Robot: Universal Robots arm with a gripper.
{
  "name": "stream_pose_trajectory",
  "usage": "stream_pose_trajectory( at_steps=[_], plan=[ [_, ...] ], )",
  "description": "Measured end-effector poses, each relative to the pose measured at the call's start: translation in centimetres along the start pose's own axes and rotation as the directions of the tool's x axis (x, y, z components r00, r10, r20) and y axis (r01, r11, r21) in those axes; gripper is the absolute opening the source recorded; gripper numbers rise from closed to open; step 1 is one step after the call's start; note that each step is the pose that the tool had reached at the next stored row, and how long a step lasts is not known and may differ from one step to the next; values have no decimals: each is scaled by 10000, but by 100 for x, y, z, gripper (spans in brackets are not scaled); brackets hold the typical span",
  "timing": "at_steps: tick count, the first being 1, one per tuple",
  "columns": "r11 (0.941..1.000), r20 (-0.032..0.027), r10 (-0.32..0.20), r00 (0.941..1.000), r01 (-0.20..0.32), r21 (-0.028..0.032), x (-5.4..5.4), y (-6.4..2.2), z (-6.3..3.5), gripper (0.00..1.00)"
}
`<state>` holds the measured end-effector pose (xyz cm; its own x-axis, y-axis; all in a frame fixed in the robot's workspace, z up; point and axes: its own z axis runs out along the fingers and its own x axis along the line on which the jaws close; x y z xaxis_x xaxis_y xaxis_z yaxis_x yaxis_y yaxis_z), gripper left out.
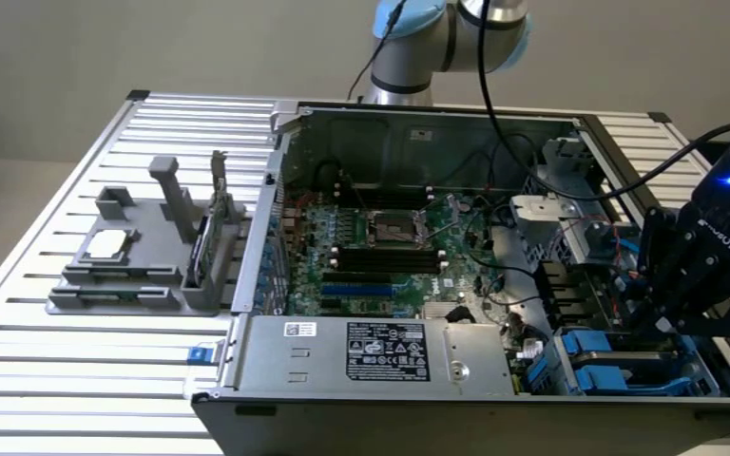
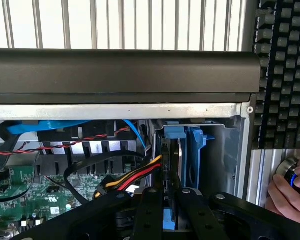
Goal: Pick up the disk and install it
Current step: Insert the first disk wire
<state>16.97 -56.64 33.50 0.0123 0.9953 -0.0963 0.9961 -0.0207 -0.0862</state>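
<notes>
Now at install step: end effector (image 2: 171,200) pinched narrow on disk (image 2: 171,165), held upright on edge in blue drive bay (image 2: 196,150) of computer case (image 1: 467,404). Likely needs straight seating push.

The arm (image 1: 448,38) has silver-grey tube segments and pale blue joint caps, with a black cable running down from it. Its gripper (image 1: 669,318) is matte black with white lettering on the body, a blue light glowing above, and flat black finger links with round holes.
</notes>
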Motion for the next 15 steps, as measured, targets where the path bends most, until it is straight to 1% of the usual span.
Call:
stream_pose_trajectory(
  at_steps=[15],
  plan=[
    [10000,0,0,10000,0,-1,1,24,9,16]
  ],
)
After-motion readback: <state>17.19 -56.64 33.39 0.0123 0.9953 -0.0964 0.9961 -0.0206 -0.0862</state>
